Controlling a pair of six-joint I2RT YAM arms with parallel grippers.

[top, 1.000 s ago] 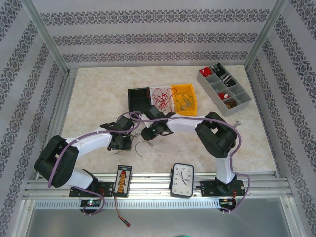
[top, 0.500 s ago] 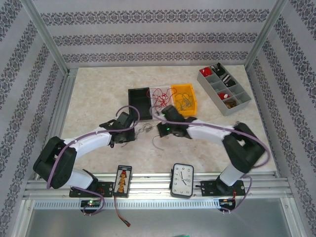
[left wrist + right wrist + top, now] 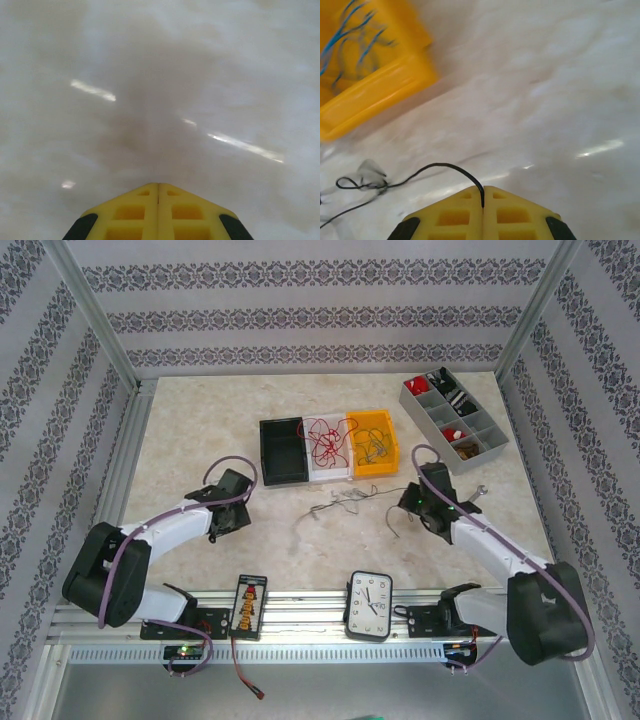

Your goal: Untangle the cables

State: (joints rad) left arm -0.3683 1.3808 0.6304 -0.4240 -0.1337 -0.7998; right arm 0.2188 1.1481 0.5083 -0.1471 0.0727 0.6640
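Nearest you, on the rail at the table's 6 o'clock edge, a small black board [image 3: 250, 605] lies flat. A white-faced clock [image 3: 368, 605] lies near it on its 3 o'clock side.

Your left gripper [image 3: 221, 521] is at about 8 o'clock from the table centre, low over the bare table [image 3: 200, 430]. In the left wrist view its yellow pads [image 3: 130, 212] are pressed together with nothing between them. The surface beyond them is blurred.

Your right gripper [image 3: 408, 502] is at about 4 o'clock from centre. In the right wrist view its pads [image 3: 515, 215] pinch the end of a thin black wire [image 3: 445, 167]. That wire arcs away toward 9 o'clock and runs on through a small knot [image 3: 370, 181] low over the table; you cannot tell whether the knot rests on the surface.

In the top view a loose bunch of cables [image 3: 340, 502] is strung out thinly at the table centre, between your two grippers. It is well apart from the left gripper and reaches toward the right one.

Farther out, at 12 o'clock from that bunch, three bins stand in a touching row:
- A black bin [image 3: 283, 450] is at the 9 o'clock end.
- A white bin [image 3: 315, 471] in the middle holds red cables [image 3: 322, 440].
- A yellow bin [image 3: 385, 462] at the 3 o'clock end holds blue and dark cables [image 3: 372, 445].

At 2 o'clock, toward the far corner, a grey compartment tray [image 3: 476, 461] holds small parts too small to identify.
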